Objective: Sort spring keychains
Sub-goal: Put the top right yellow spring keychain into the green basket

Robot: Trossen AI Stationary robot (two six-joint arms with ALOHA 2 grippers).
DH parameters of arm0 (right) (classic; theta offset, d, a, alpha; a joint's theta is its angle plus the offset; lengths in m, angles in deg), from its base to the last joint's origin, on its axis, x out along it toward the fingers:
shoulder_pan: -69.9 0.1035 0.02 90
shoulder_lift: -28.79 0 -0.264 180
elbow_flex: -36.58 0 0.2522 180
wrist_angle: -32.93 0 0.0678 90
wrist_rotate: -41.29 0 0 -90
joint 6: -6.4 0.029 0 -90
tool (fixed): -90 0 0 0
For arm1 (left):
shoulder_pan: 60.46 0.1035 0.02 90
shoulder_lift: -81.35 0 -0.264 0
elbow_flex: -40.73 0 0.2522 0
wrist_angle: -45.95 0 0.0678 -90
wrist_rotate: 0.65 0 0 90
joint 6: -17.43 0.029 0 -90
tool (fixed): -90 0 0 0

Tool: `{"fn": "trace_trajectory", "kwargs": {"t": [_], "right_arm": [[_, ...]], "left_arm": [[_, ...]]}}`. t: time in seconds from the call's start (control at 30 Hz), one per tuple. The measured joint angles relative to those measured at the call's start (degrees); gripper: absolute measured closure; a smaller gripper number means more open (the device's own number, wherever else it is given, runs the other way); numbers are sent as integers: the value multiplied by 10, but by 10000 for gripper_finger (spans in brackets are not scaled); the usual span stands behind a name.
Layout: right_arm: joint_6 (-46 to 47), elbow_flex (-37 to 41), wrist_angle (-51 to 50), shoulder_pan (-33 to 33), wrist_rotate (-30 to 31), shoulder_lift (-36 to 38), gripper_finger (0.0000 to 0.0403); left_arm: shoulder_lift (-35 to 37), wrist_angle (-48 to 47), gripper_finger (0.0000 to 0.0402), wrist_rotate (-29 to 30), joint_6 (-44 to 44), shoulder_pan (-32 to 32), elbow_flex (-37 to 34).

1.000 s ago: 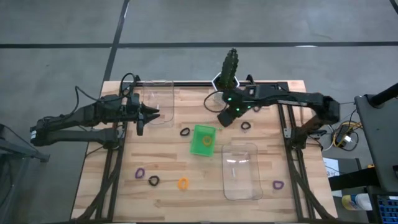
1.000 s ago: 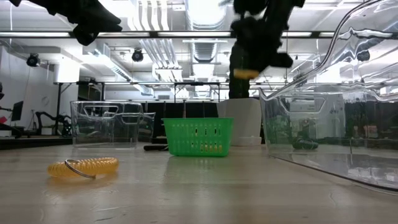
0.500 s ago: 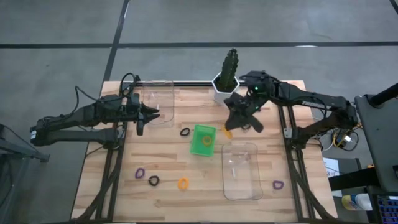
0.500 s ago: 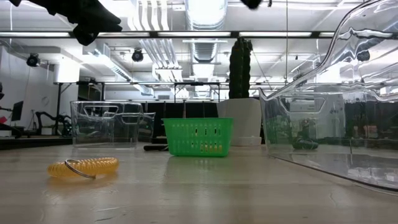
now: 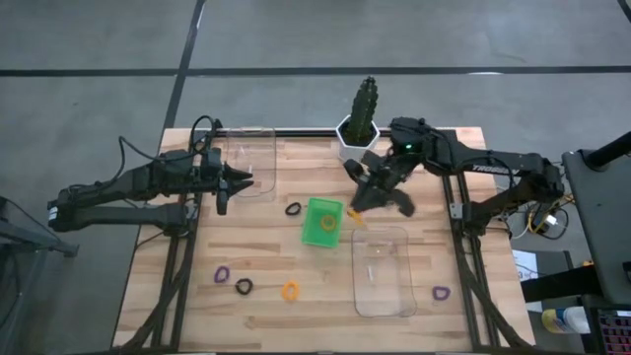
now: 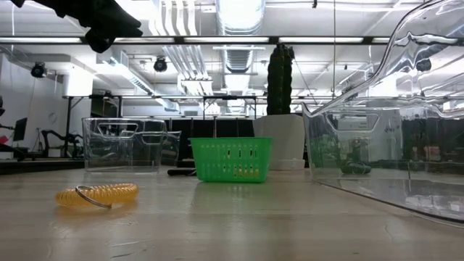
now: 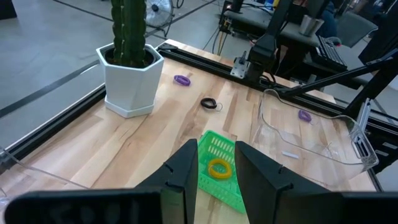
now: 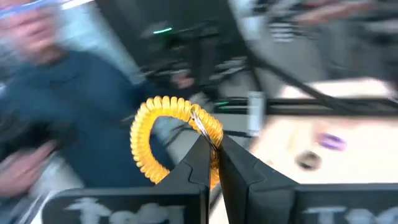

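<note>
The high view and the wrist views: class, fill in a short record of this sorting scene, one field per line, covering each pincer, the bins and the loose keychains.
right pincer: shut on a yellow keychain, raised between the cactus pot and the green bin
left pincer: waiting by the far clear bin, fingers apart, holding nothing
green bin: one yellow keychain inside
near clear bin: no keychain visible inside
loose on table: purple, black, orange, black, purple, black, purple
</note>
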Motion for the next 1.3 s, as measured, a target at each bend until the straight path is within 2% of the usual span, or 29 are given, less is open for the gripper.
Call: {"fn": "trace_trajectory", "kwargs": {"t": [0.1, 0.33, 0.63, 0.9, 1.3], "right_arm": [[2, 1, -29, 6, 89, -23, 390], [-7, 1, -120, 11, 252, -80, 390], [-5, -19, -224, 32, 405, -161, 390], [-57, -99, -328, 48, 444, -264, 390], [-89, -152, -370, 47, 446, -342, 390]], "left_arm": [[0, 0, 303, 0, 0, 0, 0], [0, 0, 303, 0, 0, 0, 0], [0, -2, 303, 0, 0, 0, 0], [-4, -1, 303, 0, 0, 0, 0], [-14, -1, 303, 0, -3, 0, 0]]}}
